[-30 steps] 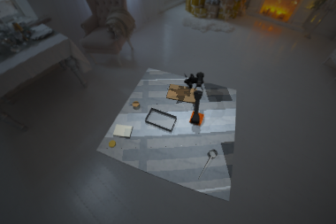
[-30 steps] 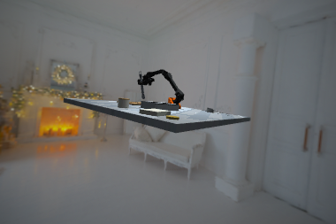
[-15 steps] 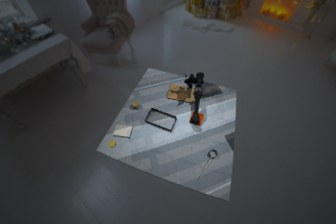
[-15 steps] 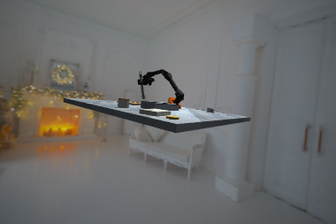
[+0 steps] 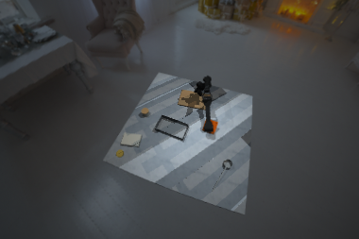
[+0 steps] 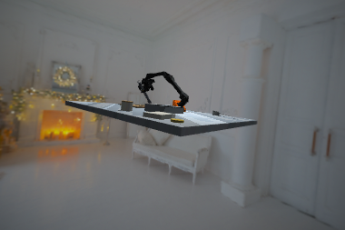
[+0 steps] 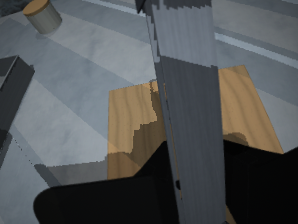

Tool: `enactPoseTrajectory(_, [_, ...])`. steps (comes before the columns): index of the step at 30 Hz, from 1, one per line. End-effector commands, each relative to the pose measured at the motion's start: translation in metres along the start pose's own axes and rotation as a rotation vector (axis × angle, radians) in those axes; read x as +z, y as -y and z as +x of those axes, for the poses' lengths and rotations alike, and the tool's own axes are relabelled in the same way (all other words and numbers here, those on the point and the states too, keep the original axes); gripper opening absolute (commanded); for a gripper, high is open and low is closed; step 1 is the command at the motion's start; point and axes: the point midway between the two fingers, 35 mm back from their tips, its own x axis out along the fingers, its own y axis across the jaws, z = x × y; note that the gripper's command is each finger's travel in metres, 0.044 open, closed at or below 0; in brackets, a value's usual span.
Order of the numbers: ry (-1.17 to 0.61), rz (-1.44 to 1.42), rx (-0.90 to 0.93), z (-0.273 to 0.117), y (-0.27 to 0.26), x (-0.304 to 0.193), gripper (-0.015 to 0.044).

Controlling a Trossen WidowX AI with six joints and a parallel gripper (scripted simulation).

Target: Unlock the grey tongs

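- One pair of grey tongs (image 6: 146, 98) (image 7: 192, 110) is off the roasting tin (image 5: 183, 137) (image 6: 163, 108) (image 7: 19, 82) and aloft; the pick-up is done.
- End effector: the gripper (image 5: 199, 89) (image 6: 142, 86) (image 7: 184, 144) is closed to a narrow gap, its black fingers gripping the tongs on either side.
- Position: the tongs slant downward from the gripper in the exterior view; in the wrist view they appear in front of the wooden board (image 5: 184, 96) (image 6: 138, 106) (image 7: 125, 112). Contact with the board cannot be confirmed.
- Lock: the tongs' two arms look close together, with only a thin slit along one side. Whether the lock has released cannot be told, nor which end points down.
- Remaining: confirm or complete the tips-down squeeze, then lay the tongs on the board and release them, open.
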Motion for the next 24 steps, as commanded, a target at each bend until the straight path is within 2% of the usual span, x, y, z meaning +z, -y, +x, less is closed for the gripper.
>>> enactPoseTrajectory(1, [-0.131,0.008,0.003,0.013,0.001,-0.006,-0.0150])
enactPoseTrajectory(18, [-0.746,0.006,-0.074,0.052,0.009,-0.037,-0.0150])
enactPoseTrajectory(24, [-0.769,0.004,-0.081,0.053,0.010,-0.037,-0.0150])
